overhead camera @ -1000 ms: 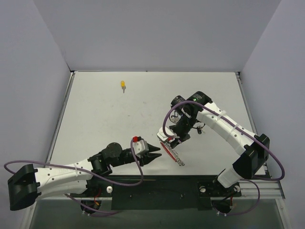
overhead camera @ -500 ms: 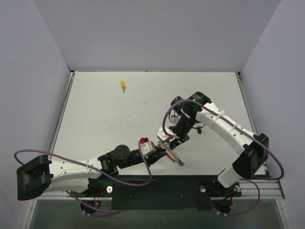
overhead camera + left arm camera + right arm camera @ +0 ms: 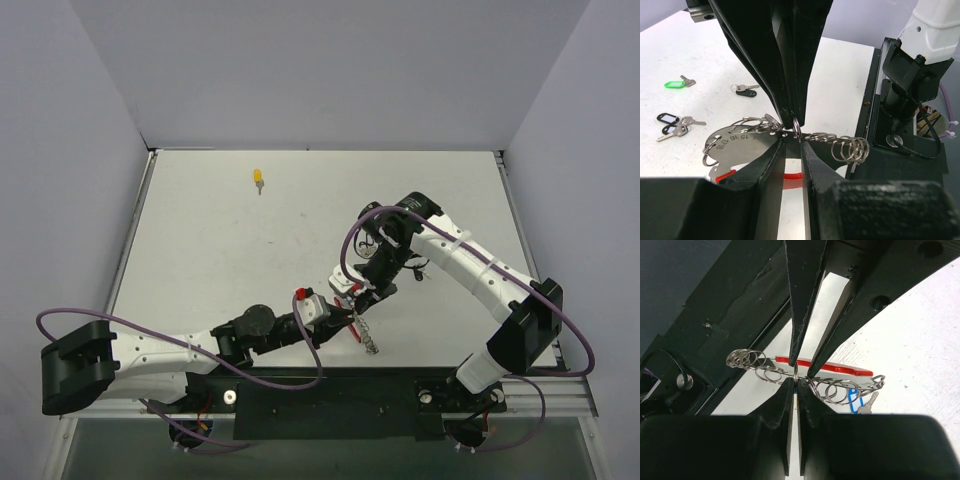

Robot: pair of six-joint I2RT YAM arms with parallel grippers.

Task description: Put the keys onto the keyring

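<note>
The keyring (image 3: pixel 740 142) is a numbered silver plate with a red edge and many split rings. It also shows in the right wrist view (image 3: pixel 840 369) and hangs near the table's front in the top view (image 3: pixel 366 338). My right gripper (image 3: pixel 796 382) is shut on one split ring and holds it off the table. My left gripper (image 3: pixel 793 142) is narrowly open, with its tips on either side of that same ring. Loose keys lie on the table: a green-tagged one (image 3: pixel 674 84), black-tagged ones (image 3: pixel 745 90), and a yellow-tagged one (image 3: pixel 258 178). A blue-tagged key (image 3: pixel 856 399) shows behind the rings.
The black base rail (image 3: pixel 330 390) runs along the near edge, just below both grippers. More black-tagged keys (image 3: pixel 670 122) lie on the white table (image 3: pixel 200 250). Grey walls stand on three sides. The right arm's base (image 3: pixel 905 100) stands to the right of the keyring.
My left arm has reached right and forward until its tips meet the keyring held by the right gripper. The keyring's hanging end has swung a little. The right arm has barely moved.
</note>
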